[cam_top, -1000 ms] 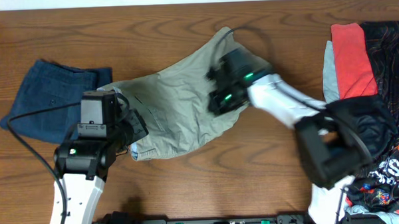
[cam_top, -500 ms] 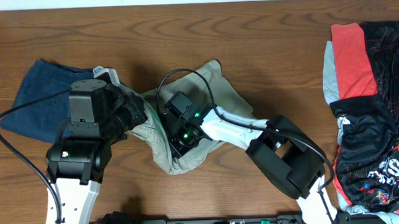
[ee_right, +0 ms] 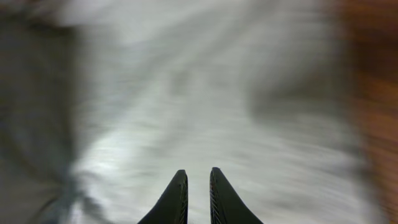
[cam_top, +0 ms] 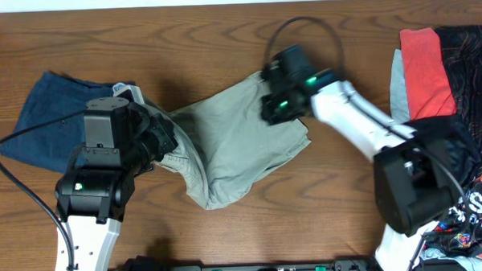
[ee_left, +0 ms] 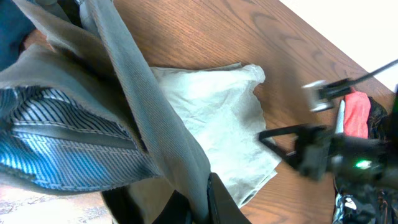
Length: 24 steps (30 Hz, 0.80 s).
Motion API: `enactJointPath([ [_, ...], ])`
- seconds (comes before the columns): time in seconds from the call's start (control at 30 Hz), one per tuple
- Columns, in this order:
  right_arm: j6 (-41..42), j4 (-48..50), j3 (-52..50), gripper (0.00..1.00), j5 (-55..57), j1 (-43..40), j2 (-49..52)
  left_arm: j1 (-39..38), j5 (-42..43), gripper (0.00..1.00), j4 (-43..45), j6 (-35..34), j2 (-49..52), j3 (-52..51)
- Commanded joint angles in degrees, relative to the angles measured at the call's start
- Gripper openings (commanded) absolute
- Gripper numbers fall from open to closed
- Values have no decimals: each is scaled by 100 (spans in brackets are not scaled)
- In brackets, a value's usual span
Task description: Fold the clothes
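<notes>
The khaki shorts [cam_top: 233,148] lie rumpled on the bench [cam_top: 221,40], their waistband pinched tight in the left arm's fingers [cam_top: 162,142] while the right arm's fingers [ee_right: 180,193] hover barely parted and empty over the opposite end, a one-sided hold that could drag the fold askew if the left arm pulls.

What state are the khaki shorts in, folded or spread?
Folded in half lengthwise. The left end effector holds the khaki shorts by the waistband, lining showing; the rest lies rumpled on the table.

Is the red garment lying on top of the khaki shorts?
No, the red garment lies far to the right in the overhead view, well apart from the khaki shorts.
</notes>
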Motion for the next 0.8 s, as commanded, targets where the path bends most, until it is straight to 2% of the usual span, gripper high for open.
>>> enactJointPath([
  [0.0, -264, -234, 0, 11, 223, -313, 142, -2, -48, 6, 28, 13, 37, 197],
  [0.23, -348, -422, -4, 9, 555, -511, 540, -13, 37, 6, 96, -232, 361, 195],
  [0.43, -385, -702, -4, 8, 1047, -492, 811, -151, 721, 6, 726, -352, 774, 195],
  [0.6, -385, -896, -11, 7, 1165, -492, 1025, -544, 765, 6, 1222, -833, 1172, 195],
  [0.77, -385, -953, -35, 6, 1163, -481, 1064, -1163, 765, 6, 1902, -896, 1652, 195],
])
